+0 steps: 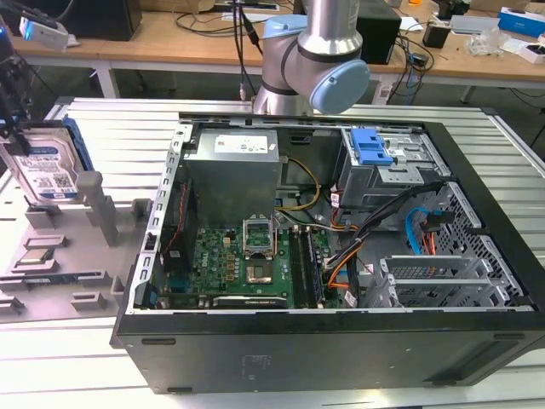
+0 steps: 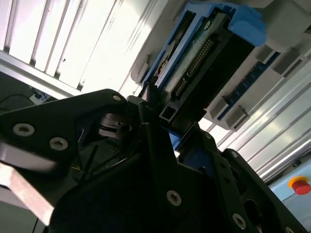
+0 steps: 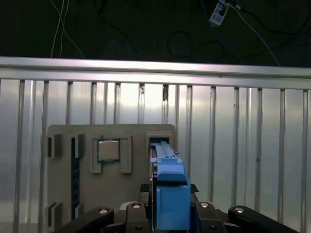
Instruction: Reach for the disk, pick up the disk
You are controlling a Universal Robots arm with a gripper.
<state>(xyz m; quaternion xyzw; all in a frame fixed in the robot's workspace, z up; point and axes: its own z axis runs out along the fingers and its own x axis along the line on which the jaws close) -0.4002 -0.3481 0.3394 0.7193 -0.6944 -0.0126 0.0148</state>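
The disk (image 1: 47, 166) stands on edge in a grey holder (image 1: 81, 243) at the exterior view's left, its white-and-blue label facing out and a blue frame along its edges. My black gripper (image 1: 13, 128) comes down on its upper end. In the second wrist view the disk (image 2: 204, 53) shows edge-on with its connector, and the gripper (image 2: 163, 109) has a finger against each face. The first wrist view shows the disk's blue frame (image 3: 170, 187) between the two fingers of the gripper (image 3: 167, 208). The disk's lower end still sits in the holder.
A large open computer case (image 1: 341, 256) takes up the middle of the slatted metal table (image 1: 51, 366). The arm's base (image 1: 311, 60) rises behind it. A processor chip (image 3: 108, 150) lies in the holder beside the disk. A red button (image 2: 299, 185) sits at the table's side.
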